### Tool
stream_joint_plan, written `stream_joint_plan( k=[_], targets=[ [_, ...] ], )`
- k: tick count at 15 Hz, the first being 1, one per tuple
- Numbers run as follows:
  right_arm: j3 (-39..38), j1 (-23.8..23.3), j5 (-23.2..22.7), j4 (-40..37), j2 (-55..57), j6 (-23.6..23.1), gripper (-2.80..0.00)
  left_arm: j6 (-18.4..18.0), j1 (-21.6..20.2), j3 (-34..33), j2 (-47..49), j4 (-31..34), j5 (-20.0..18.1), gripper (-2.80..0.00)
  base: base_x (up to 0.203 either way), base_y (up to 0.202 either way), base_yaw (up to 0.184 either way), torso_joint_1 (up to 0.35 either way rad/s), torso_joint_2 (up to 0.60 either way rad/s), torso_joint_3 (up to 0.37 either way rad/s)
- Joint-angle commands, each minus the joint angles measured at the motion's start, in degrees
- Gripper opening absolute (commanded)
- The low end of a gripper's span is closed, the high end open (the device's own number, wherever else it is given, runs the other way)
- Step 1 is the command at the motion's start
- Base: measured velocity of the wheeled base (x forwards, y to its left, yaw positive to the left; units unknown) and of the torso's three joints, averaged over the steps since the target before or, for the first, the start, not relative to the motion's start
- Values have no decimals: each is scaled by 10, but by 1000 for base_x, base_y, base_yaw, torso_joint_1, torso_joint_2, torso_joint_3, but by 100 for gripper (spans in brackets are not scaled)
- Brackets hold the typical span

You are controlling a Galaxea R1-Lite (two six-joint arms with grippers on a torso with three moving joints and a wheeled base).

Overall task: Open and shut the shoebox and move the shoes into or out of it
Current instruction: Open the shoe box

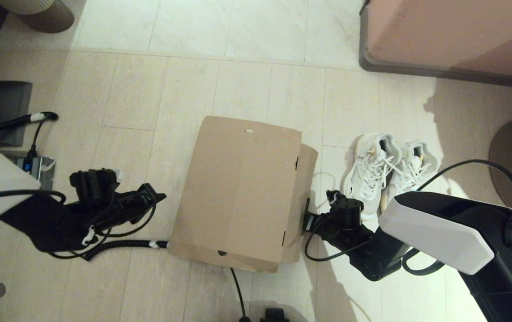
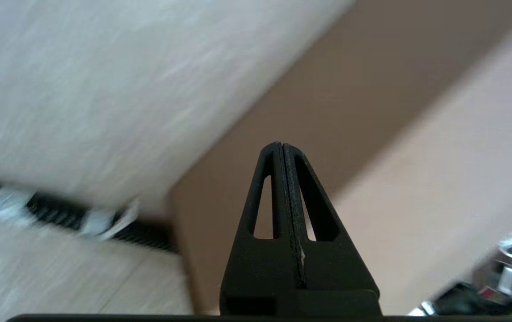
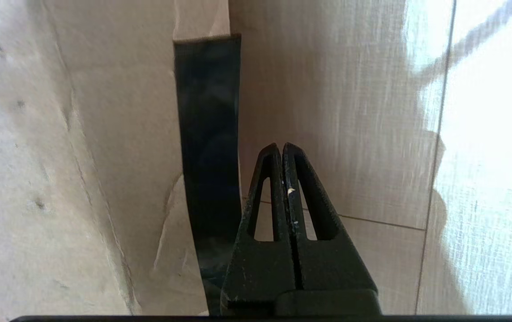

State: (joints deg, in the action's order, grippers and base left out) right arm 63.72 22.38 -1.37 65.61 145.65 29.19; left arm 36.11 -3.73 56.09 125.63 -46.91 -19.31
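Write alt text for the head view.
A closed brown shoebox sits on a pale tiled floor, with white sneakers to its right. The right gripper, shut, is at the box's right side; the left gripper, also shut, is off its left side.

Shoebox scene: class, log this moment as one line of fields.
plain brown cardboard shoebox: lid down | white mesh lace-up sneakers: on floor, right of box | right claw: shut, by dark tape | left claw: shut, left of box

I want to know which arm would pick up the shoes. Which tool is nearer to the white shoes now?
Right. The right tool is at the shoebox's taped flap edge, just beside the shoes. The left tool is across the shoebox, on its far side from them.
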Motion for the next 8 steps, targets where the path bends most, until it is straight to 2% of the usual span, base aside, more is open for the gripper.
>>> stream_joint_plan(
  k=[1, 8],
  targets=[
    [0, 0, -1, 10, -7, 2, -280, 3, 7, 2, 44, 1, -1, -280, 0, 0, 0, 0, 0, 0],
    [-66, 4, -11, 17, -97, 48, -280, 5, 64, 19, 99, 2, 7, -280, 0, 0, 0, 0, 0, 0]
  ],
)
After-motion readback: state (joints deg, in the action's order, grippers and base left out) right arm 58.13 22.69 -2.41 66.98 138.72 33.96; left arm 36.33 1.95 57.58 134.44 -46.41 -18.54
